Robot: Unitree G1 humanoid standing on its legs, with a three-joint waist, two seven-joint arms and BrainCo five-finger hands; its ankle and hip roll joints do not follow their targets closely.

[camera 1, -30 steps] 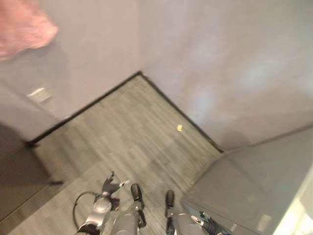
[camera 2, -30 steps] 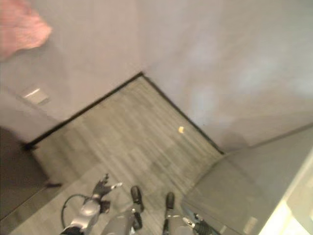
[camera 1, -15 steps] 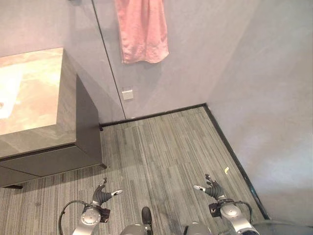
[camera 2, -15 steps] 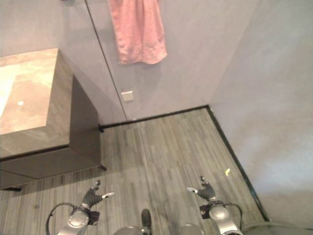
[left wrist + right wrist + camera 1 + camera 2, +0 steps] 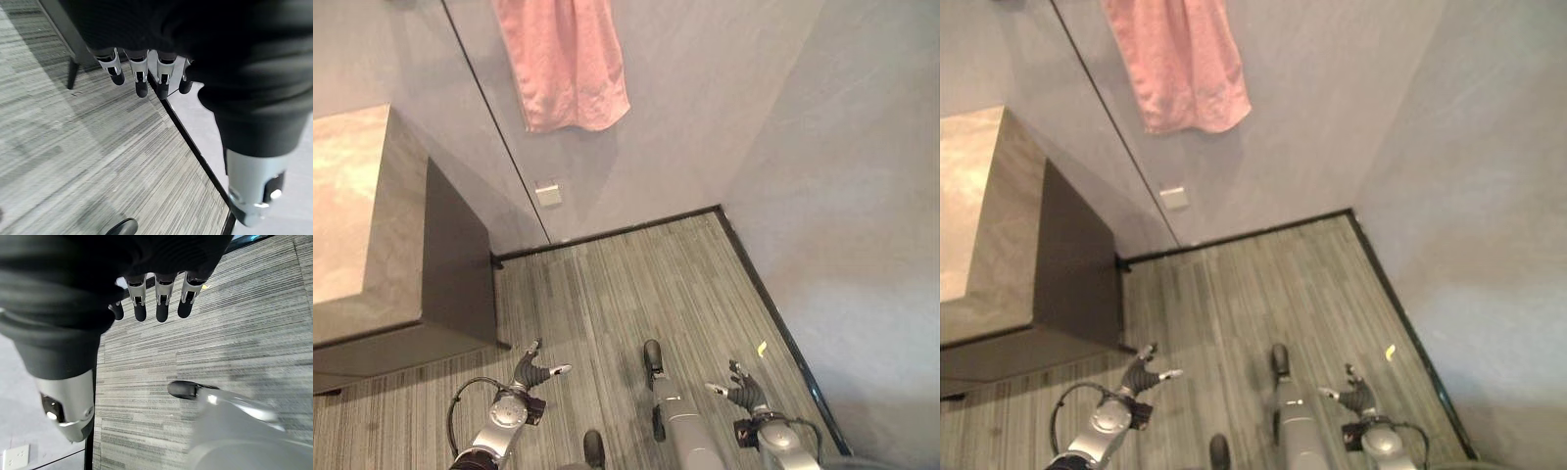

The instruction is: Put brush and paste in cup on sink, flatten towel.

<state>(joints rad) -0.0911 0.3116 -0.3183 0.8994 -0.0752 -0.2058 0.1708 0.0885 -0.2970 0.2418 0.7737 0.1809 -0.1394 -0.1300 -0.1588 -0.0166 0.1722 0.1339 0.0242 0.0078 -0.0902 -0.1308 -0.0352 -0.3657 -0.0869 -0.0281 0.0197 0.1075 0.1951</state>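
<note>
At the far left of the head views, a stone-topped vanity (image 5: 352, 215) with a dark side panel stands against the grey wall, its bare top the visible part of the sink unit. Just right of it a thin dark seam (image 5: 494, 137) runs down the wall, and a pink towel (image 5: 563, 59) hangs high on the wall past that seam, its lower edge bunched and uneven, well above the floor. Below the towel sits a small white wall plate (image 5: 548, 194). Striped grey floor (image 5: 636, 284) runs from the vanity across to a black skirting strip (image 5: 773, 313) at the corner on the right, with a small yellow scrap (image 5: 762, 348) lying near that strip. Low at the left, the left hand (image 5: 536, 373) hangs over the floor, fingers relaxed and spread, holding nothing; its wrist view shows the fingertips (image 5: 141, 83) straight over bare floor. Low at the right, the right hand (image 5: 740, 393) hangs likewise loose and empty, its fingertips (image 5: 161, 306) extended above the floor.
</note>
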